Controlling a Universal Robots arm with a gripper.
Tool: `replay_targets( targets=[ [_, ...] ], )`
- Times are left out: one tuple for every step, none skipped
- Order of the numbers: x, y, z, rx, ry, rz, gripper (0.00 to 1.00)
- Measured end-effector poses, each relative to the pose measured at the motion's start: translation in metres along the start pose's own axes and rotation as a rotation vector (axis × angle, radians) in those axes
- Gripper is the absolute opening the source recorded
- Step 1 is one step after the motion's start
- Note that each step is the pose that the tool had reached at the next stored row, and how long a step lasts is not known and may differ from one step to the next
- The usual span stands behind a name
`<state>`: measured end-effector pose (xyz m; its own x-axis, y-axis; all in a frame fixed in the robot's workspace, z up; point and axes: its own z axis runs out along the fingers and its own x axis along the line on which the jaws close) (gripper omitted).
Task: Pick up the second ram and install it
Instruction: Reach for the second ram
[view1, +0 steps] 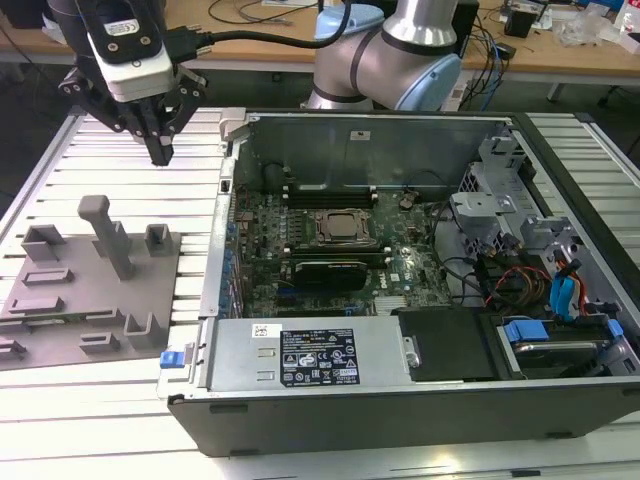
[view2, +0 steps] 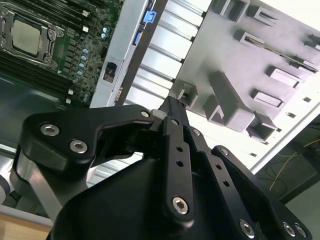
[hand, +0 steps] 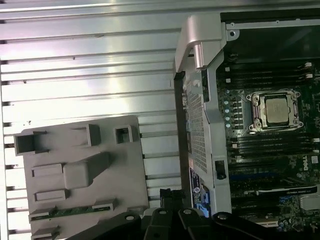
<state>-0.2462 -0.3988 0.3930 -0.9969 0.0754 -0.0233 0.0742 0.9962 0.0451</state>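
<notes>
While the claw hangs over the slatted bench, I see it pinched shut, empty. The second ram lies in holders across the fixture plate.

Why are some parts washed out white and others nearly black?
Exterior view: the slatted table glares white in the foreground, while the computer case is shadowed inside. Second wrist view: the grey fixture plate bleaches out at one corner; the claw looms dark. First wrist view: the table's slats gleam.
</notes>
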Motion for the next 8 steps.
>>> replay_targets(
  targets=[
    [0.0017, -0.0001, -0.0001, 0.0, 0.0, 0.0, 0.11],
    [0.0069, -0.0005, -0.0002, 0.0001, 0.0, 0.0, 0.11],
    [0.0099, -0.0007, -0.0002, -0.0001, 0.0, 0.0, 0.11],
    [0.014, -0.001, -0.0003, 0.0, 0.0, 0.0, 0.11],
    [0.0158, -0.0012, -0.0003, -0.0001, 0.0, 0.0, 0.11],
    [0.0181, -0.0014, -0.0004, 0.0, 0.0, 0.0, 0.11],
    [0.0195, -0.0015, -0.0004, 0.0, 0.0, 0.0, 0.11],
    [0.0211, -0.0016, -0.0004, -0.0001, -0.0001, 0.0, 0.11]
  ],
)
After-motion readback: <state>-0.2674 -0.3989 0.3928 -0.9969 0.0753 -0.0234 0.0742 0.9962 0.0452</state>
